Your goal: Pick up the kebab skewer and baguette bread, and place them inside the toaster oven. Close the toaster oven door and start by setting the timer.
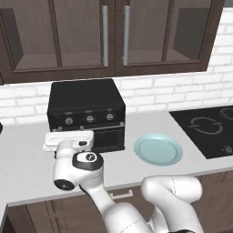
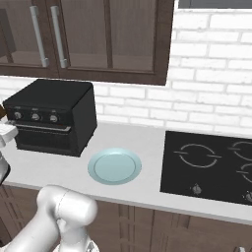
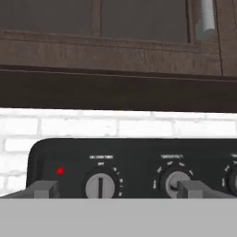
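With the toaster oven (image 1: 86,113) standing on the surface (image 1: 27,159) with its door (image 1: 107,136) shut, the released, empty claw (image 3: 118,190) should be centred on the leftmost timer knob (image 3: 100,186) before being clenched and rotated.

Pale blue plate (image 1: 158,149) on grey counter (image 1: 27,159), black cooktop (image 1: 207,129) at right, dark wood cabinets (image 1: 109,34), white brick backsplash (image 1: 154,93)
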